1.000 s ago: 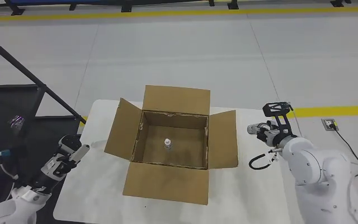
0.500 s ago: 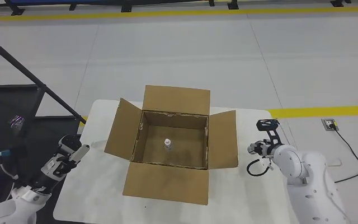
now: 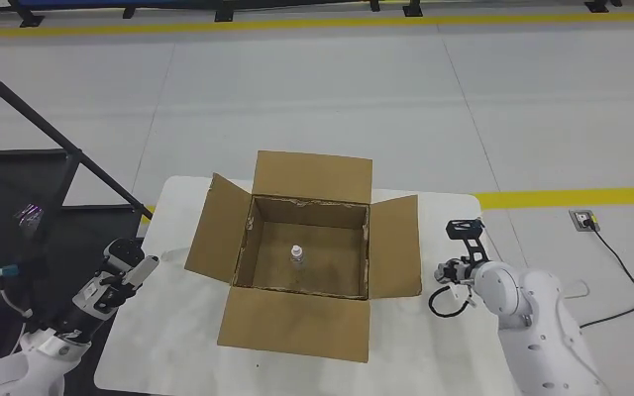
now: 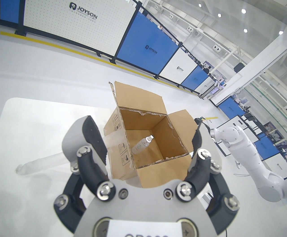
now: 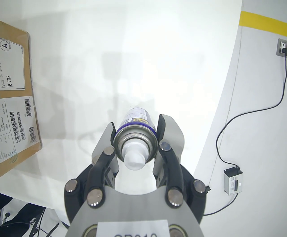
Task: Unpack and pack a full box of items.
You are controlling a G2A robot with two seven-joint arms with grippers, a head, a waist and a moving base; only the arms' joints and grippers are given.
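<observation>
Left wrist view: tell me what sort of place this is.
Most likely a large industrial hall or robot test floor. It has a long row of blue and white partition panels, a yellow floor line, and a high roof with ceiling lights.

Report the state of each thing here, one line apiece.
box, open, all four flaps folded out.
small bottle, inside the box, on its floor.
right gripper, opening around the spray can.
spray can, between the opening fingers, beside the box, on the table.
left gripper, open, empty.
</observation>
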